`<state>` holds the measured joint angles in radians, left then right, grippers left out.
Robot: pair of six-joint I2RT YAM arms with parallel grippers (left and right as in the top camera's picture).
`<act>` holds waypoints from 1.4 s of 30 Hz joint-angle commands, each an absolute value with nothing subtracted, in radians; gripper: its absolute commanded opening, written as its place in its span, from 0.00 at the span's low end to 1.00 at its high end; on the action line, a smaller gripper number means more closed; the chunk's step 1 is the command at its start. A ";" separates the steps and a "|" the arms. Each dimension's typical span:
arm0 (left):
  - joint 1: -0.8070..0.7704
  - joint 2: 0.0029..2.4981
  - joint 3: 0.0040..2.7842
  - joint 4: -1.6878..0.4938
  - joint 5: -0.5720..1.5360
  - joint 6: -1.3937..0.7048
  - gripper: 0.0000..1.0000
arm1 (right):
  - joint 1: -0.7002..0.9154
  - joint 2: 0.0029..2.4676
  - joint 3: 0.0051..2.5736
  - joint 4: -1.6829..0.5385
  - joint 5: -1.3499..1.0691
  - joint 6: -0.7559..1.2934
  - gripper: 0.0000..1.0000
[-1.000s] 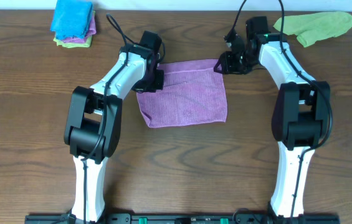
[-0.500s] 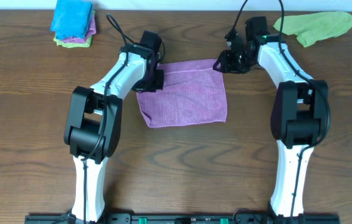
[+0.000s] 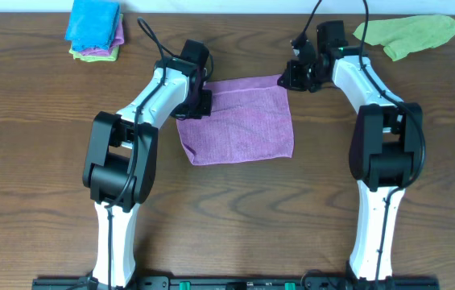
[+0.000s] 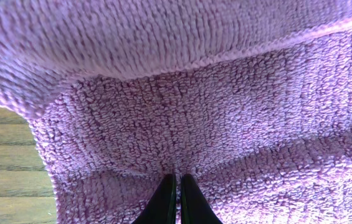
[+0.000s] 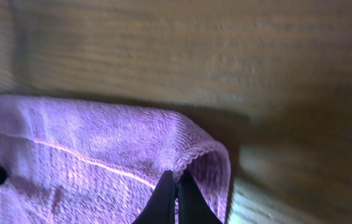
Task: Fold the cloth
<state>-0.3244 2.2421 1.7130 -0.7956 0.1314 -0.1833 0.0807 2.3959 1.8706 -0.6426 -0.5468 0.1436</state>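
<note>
We see the left tool (image 4: pixel 177 178) pinched shut on the cloth (image 3: pixel 243 125), with a fold raised just ahead of it. The right tool (image 5: pixel 176 177) nips the cloth's corner hem above the desk (image 3: pixel 34 161). Overhead, the left arm hides its tip.

The cloth (image 3: pixel 243 125) is purple and fuzzy, like a small towel. It lies mostly flat on the wooden table (image 3: pixel 34 161), in the middle and toward the far side. It is almost a square, but a bit crooked. Its far right corner is lifted a little off the wood. Its far left edge curls up too.
</note>
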 commanded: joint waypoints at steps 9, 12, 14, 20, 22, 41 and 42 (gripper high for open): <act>-0.320 2.212 1.704 -0.796 0.131 -0.163 0.06 | 0.080 2.407 1.872 -0.422 -0.665 0.374 0.01; -0.320 2.212 1.704 -0.794 0.131 -0.163 0.06 | 0.080 2.407 1.872 -0.389 -0.602 0.421 0.01; -0.320 2.212 1.704 -0.791 0.131 -0.163 0.06 | 0.080 2.407 1.872 -0.380 -0.565 0.442 0.01; -0.304 2.212 1.704 -0.709 0.130 -0.164 0.06 | 0.080 2.407 1.872 -0.377 -0.550 0.441 0.01; -0.292 2.212 1.704 -0.652 0.130 -0.165 0.12 | 0.080 2.407 1.872 -0.377 -0.550 0.441 0.01; -0.272 2.263 1.704 -0.404 0.085 -0.164 0.24 | 0.085 2.407 1.871 -0.387 -0.551 0.441 0.01; -0.272 2.263 1.704 -0.392 0.068 -0.164 0.24 | 0.087 2.407 1.871 -0.389 -0.551 0.440 0.02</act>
<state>-0.2729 2.2425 1.7096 -0.4057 0.1020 -0.1757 0.0807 2.3962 1.8706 -0.3851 -0.5522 0.4297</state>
